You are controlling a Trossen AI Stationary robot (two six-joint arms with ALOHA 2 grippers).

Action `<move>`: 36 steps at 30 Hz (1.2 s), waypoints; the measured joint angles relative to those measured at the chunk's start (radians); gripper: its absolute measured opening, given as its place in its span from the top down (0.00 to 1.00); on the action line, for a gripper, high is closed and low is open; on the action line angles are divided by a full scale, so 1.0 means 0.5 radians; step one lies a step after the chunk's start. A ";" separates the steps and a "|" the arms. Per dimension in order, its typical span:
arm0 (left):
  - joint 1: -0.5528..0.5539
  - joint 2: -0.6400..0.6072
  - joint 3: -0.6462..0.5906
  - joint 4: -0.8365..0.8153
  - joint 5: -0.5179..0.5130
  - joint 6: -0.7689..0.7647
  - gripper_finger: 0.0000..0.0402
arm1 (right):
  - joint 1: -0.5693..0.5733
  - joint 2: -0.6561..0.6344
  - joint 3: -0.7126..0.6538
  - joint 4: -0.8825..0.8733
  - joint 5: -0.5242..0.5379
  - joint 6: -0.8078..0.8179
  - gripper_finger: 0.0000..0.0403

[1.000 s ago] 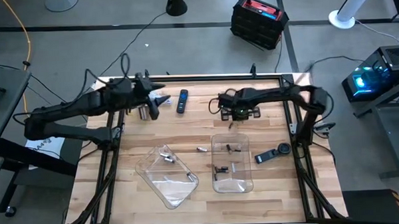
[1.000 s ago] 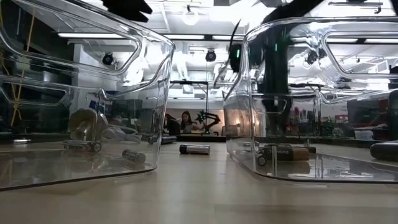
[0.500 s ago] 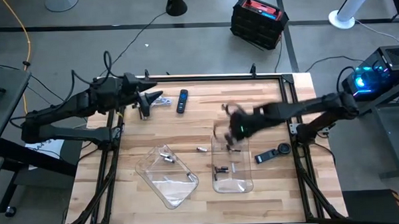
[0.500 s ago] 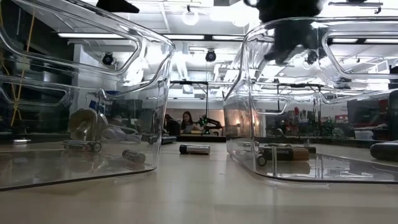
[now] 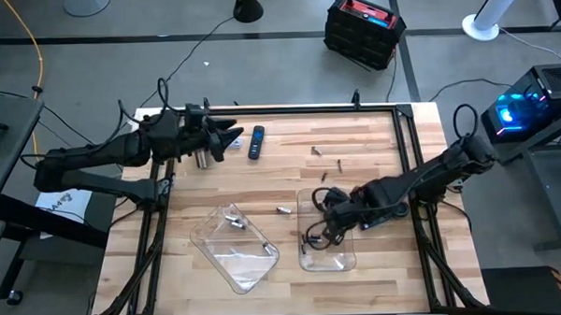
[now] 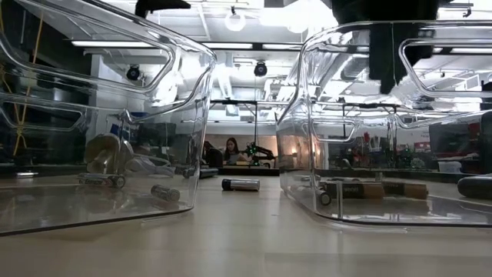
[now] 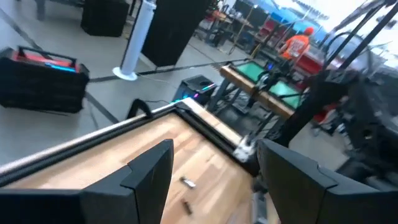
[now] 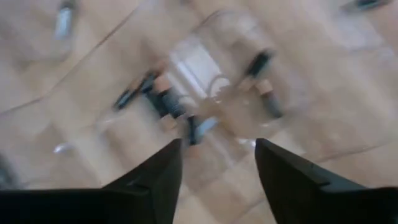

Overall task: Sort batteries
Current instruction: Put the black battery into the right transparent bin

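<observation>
While my right gripper [image 5: 322, 221] hangs released over the tray [image 5: 345, 260], the batteries [image 5: 282, 211] beside it look small, hard and slippery; I'd pinch one mid-barrel.

The right gripper [image 8: 217, 165] hung above a clear tray [image 8: 124, 93] on the wooden table [image 8: 348, 149], its two dark fingers [image 8: 155, 180] spread apart with nothing between them. Several dark batteries [image 8: 163, 102] lay scattered inside the tray (the whole view was blurred), and one pale cell [image 8: 64, 20] rested apart.
</observation>
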 joint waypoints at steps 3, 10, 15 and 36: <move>-0.034 0.056 0.000 0.059 0.000 -0.057 0.44 | -0.144 -0.056 0.035 -0.124 0.088 -0.060 0.47; -0.062 0.205 0.000 0.043 -0.043 -0.066 0.44 | -0.735 -0.207 0.052 -0.189 0.227 0.055 0.47; -0.061 0.296 0.000 0.041 -0.019 -0.002 0.44 | -1.103 -0.061 -0.072 -0.040 0.087 0.104 0.49; -0.056 0.290 0.000 -0.382 0.045 0.683 0.44 | -1.266 0.703 -0.154 0.395 -0.306 0.560 0.58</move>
